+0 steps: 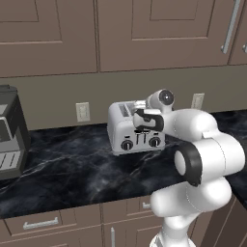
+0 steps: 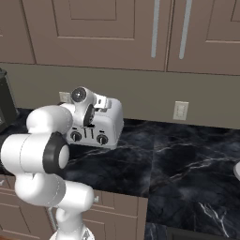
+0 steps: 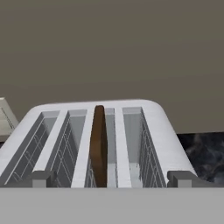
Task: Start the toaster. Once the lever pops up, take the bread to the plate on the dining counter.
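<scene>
Where the left base view looks over the worktop, the white arm's bulky elbow hides the toaster's right end, and the gripper sits folded against the front upper edge, its fingers too small to read. A dark appliance is cut off at the left edge.

In the right base view, the arm bends forward from the lower left, wrist turned down over the toaster, covering its left slots; the gripper hangs at the front face above the knobs.

In the hand view, the two finger tips stand wide apart, one at each lower corner, empty. The bread stands upright, edge-on, in the third slot from the left of the toaster, between the fingers and beyond them, untouched.
</scene>
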